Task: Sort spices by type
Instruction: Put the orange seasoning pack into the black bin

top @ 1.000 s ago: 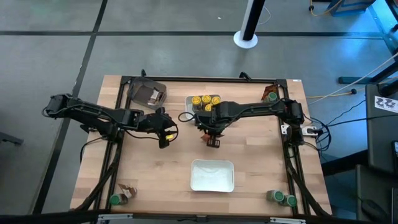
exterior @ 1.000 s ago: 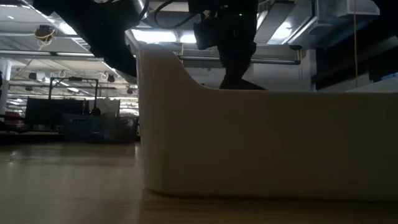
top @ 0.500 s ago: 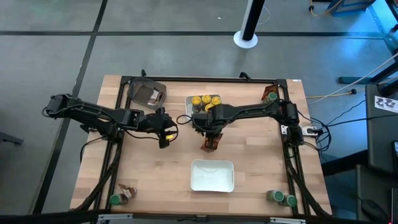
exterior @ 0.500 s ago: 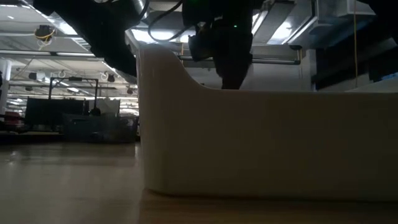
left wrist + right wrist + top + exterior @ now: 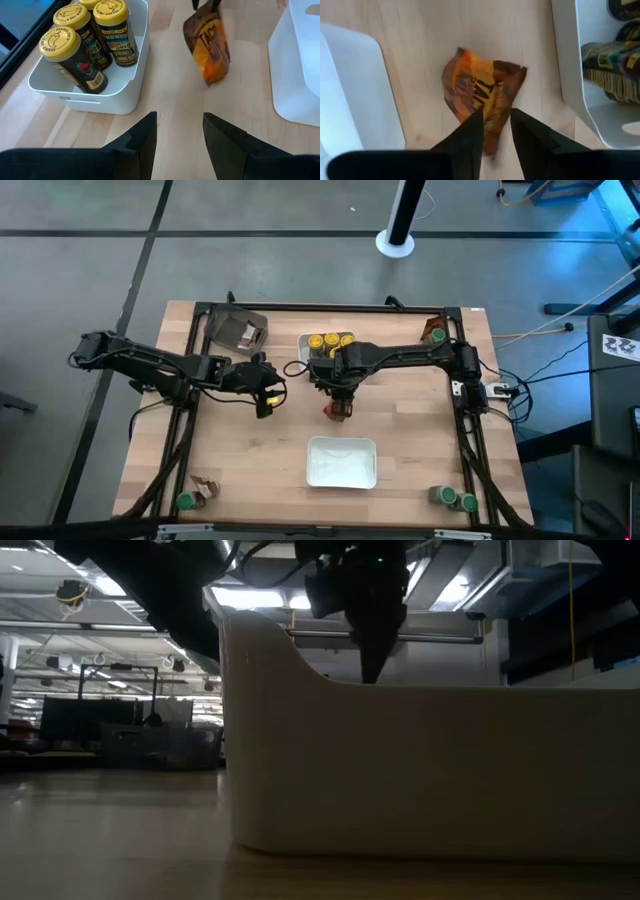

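Observation:
My right gripper (image 5: 337,406) is over the middle of the table, between the two white trays, letting go of a crinkled brown-orange packet (image 5: 337,414). In the left wrist view the packet (image 5: 207,47) is in front of my left gripper. My left gripper (image 5: 266,398) waits open to the left of it, holding nothing. Four yellow-lidded jars (image 5: 82,35) stand in the far white tray (image 5: 345,352). Green-lidded jars stand at the near left corner (image 5: 185,501) and the near right corner (image 5: 455,499). Another packet (image 5: 207,486) lies beside the near left jar. My right gripper is opening its two fingers to let go of the packet, coming from above and pointing down. The packet is below the fingers over the bare wood; in the left wrist view its lower end (image 5: 212,80) appears clear of the table.
An empty white tray (image 5: 341,463) sits near the table's near edge, just beyond the packet. A dark square bin (image 5: 236,328) holding packets stands at the far left. More spice items (image 5: 433,334) sit at the far right corner.
My right gripper has stayed in place, turning slightly; in the low view its outline above the tray wall has narrowed. It has begun to open and let go of the packet.

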